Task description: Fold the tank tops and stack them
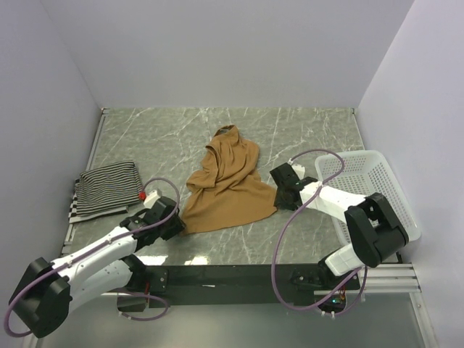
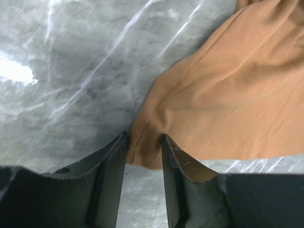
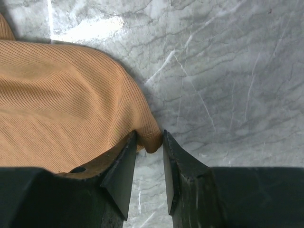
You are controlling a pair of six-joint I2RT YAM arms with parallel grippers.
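Surface: grey-green marble-patterned table (image 1: pixel 304 138) enclosed by plain pale walls. Item 1: plain tan-brown ribbed tank top (image 1: pixel 228 185), at table centre, bunched at its far end, spread flat towards the arms. Item 2: folded top with thin dark stripes (image 1: pixel 109 188), at the left edge, well apart from item 1. Item 3: white plastic mesh basket (image 1: pixel 341 170), at the right edge. Left gripper (image 2: pixel 144 137): low on the table at the tan top's near left corner, jaws part-open with the hem corner between them. Right gripper (image 3: pixel 149 135): at the near right corner, jaws likewise apart, the corner's tip between the fingertips.
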